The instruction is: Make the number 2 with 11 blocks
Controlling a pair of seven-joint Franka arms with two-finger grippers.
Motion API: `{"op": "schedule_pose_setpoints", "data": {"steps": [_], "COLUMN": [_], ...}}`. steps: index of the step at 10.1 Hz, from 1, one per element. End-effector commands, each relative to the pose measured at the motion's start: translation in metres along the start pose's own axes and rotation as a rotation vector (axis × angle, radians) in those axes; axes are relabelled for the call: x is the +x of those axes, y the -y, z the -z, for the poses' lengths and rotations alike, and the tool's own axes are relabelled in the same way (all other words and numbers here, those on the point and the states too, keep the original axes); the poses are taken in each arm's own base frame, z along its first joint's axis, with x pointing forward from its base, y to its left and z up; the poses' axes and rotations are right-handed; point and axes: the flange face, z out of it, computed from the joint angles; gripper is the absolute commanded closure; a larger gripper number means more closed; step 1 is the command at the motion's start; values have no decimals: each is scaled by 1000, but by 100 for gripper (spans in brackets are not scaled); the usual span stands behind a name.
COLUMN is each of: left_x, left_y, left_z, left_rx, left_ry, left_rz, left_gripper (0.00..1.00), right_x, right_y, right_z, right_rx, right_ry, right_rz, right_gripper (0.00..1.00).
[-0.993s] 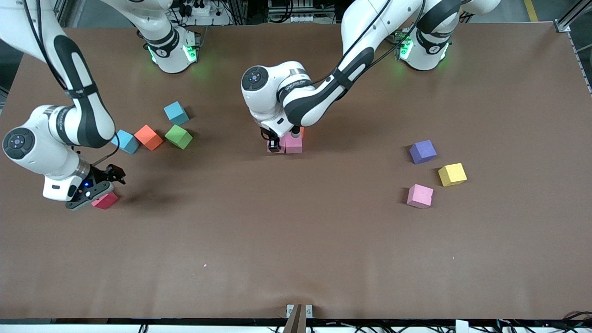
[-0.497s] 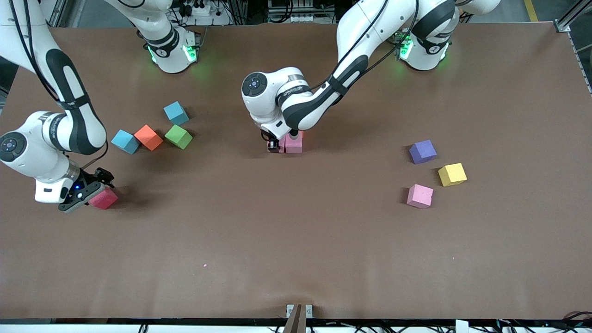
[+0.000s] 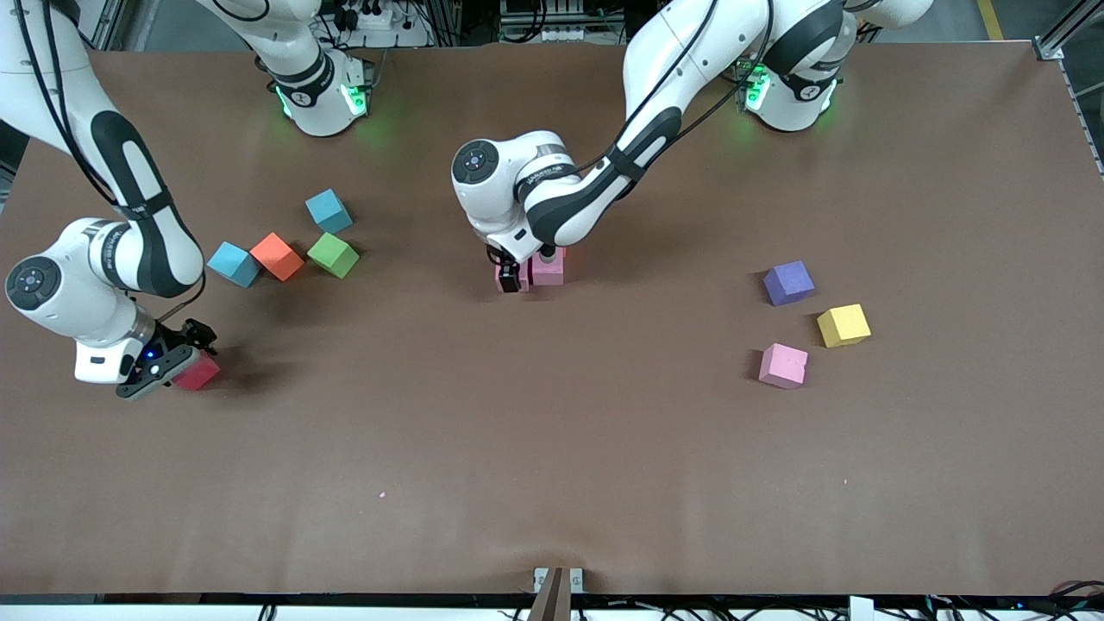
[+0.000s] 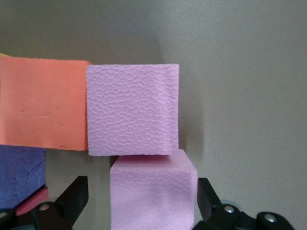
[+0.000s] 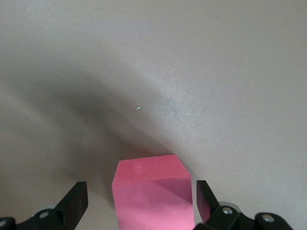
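Note:
My left gripper (image 3: 511, 278) is low over the table's middle, open around a pink block (image 4: 153, 191) that stands on the table with a gap at each finger (image 4: 74, 197). That block touches a second pink block (image 3: 548, 266), which sits beside an orange block (image 4: 43, 103). A bluish-violet block (image 4: 21, 175) and a red edge (image 4: 33, 201) show next to them. My right gripper (image 3: 172, 369) is open around a red block (image 3: 198, 373) at the right arm's end, with its fingers (image 5: 74, 199) clear of the block's sides (image 5: 153, 196).
An orange (image 3: 277, 255) and a green block (image 3: 333, 254) and two light-blue cubes (image 3: 233, 263) (image 3: 328, 210) lie near the right arm. A purple (image 3: 787, 283), a yellow (image 3: 843, 325) and a pink block (image 3: 783, 365) lie toward the left arm's end.
My right hand has shifted a little and come down around the red block. My left gripper has moved slightly at the pink blocks. It has set one of them down and opened. The other blocks have not moved.

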Motion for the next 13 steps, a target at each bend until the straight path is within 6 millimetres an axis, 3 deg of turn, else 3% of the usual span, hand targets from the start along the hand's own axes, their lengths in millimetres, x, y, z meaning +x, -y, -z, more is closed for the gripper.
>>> {"op": "schedule_pose_setpoints", "data": {"steps": [1,4,6,7,8,10,11,13], "left_x": [-3,18,64,95,138,231,286,378], "left_y": [0,-16,-56,-83,-114,-171,-195,-214], "left_z": [30,96,123,125,123,119,121,120], "left_rx": [-33,-62,-32,-2,13,59,93,130], "left_ry": [10,-15,-28,-40,-54,-36,10,117], "left_rz": [130,98,59,37,18,-4,-29,-147], "left_gripper": [0,0,0,0,0,0,0,0], "right_x": [-1,-14,-18,-18,-18,-11,11,62], "right_y": [-6,-10,-10,-11,-12,-12,1,38], "right_z": [-5,-22,-30,-28,-24,-8,11,52], "right_rx": [-24,-19,-26,-28,-31,-39,-26,-34], "right_ry": [-9,9,4,4,1,-5,2,-7], "right_rz": [45,69,72,90,108,109,148,247], "right_gripper": [0,4,9,30,51,65,66,69]}}
